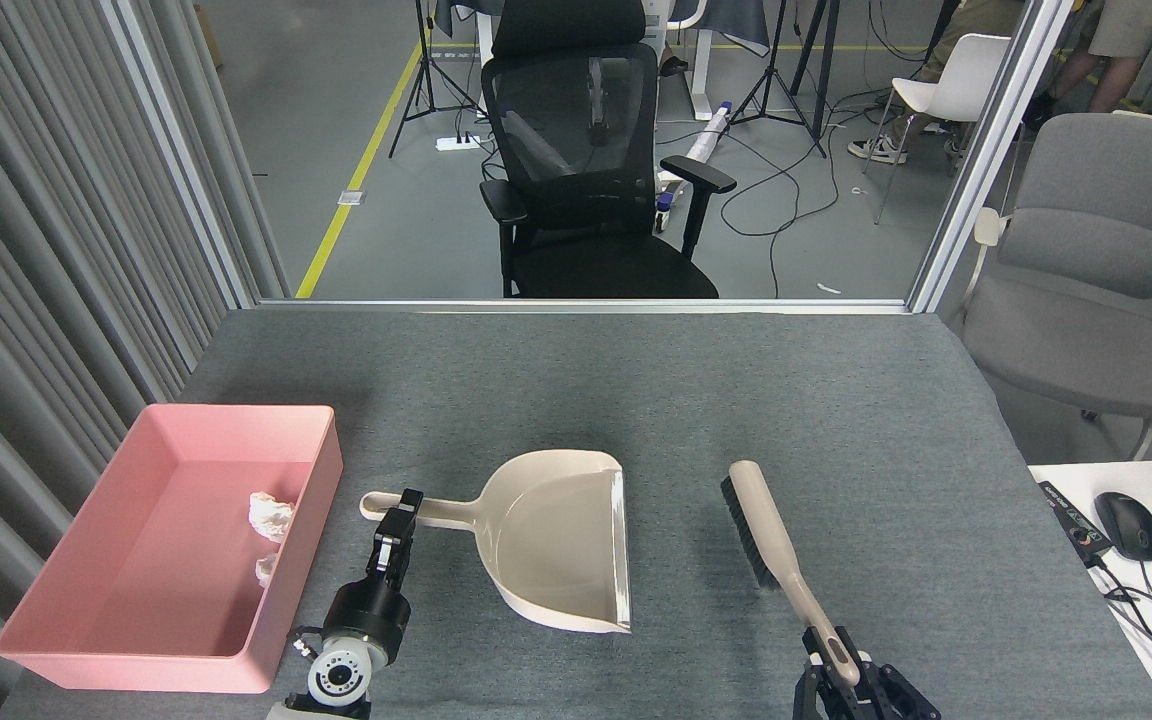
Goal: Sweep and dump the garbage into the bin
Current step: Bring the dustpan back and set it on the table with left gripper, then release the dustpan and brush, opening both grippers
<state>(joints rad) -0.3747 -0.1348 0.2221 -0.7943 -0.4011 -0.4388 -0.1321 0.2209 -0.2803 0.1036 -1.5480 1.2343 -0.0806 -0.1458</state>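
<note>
Two white wads of garbage (pixel 269 514) lie inside the pink bin (pixel 66 645) at the table's left, near its right wall. A beige dustpan (pixel 561 545) rests on the grey table right of the bin, its mouth facing right and nothing in it. My left gripper (pixel 403 505) is shut on the dustpan's handle near its end. A beige brush with black bristles (pixel 768 545) lies tilted right of the dustpan. At the lower edge my right gripper (pixel 841 662) is shut on the brush's handle end.
A black office chair (pixel 586 170) stands beyond the table's far edge. A grey chair (pixel 1096 260) is at the right, and a side desk with a mouse (pixel 1128 525) and cables is at the lower right. Grey curtains line the left side.
</note>
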